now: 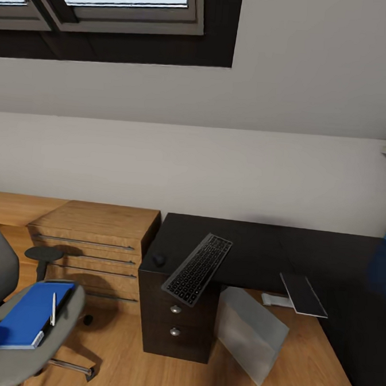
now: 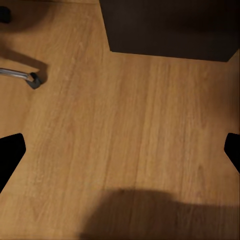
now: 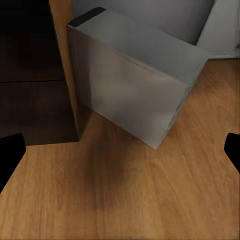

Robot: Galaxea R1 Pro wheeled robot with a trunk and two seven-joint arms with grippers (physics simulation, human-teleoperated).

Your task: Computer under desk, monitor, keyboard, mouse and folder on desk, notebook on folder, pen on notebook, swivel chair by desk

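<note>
Head view: keyboard (image 1: 197, 269) overhangs the bench (image 1: 304, 252) near edge beside the mouse (image 1: 159, 260); folder (image 1: 28, 315) with pen (image 1: 53, 308) waits on the chair (image 1: 10, 341), left. Both grippers (image 2: 120, 150) (image 3: 120, 150) hang spread over floor.

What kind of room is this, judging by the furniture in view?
Probably a home office corner in an attic room. A black desk carries a keyboard, a grey swivel chair stands beside a wooden drawer chest, and a skylight window sits in the sloped ceiling.
</note>
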